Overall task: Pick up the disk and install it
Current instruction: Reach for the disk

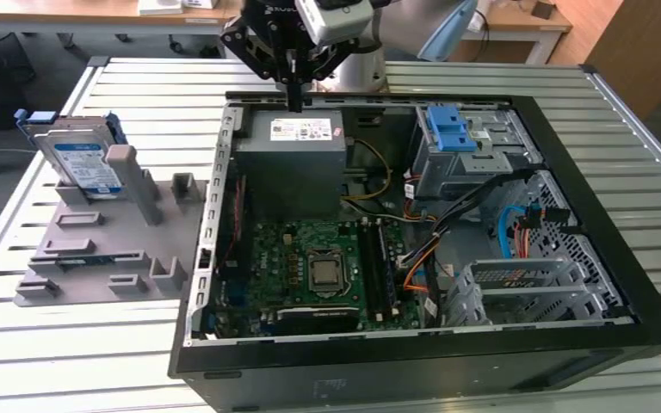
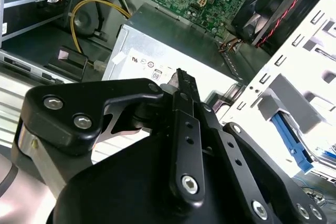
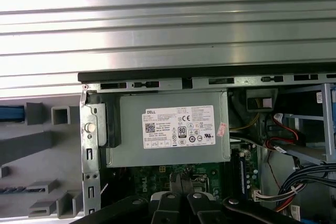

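Observation:
The disk (image 1: 87,168) stands upright on its edge in a slot of the grey holder (image 1: 113,249) at the exterior view's left; it is silver-grey with a white-and-blue label and a blue bracket. My gripper (image 1: 295,101) hangs over the back edge of the open computer case (image 1: 423,361), just above the grey power supply (image 1: 296,159) and well to the right of the disk. In both wrist views the black fingers (image 2: 182,77) (image 3: 177,182) are pressed together with nothing between them. The gripper is shut and holds nothing.
Inside the case lie the green motherboard (image 1: 319,267), loose cables (image 1: 515,224) and a grey drive cage with a blue-latched tray (image 1: 463,142) at the back right. The case and the holder rest on a slatted metal table (image 1: 135,86).

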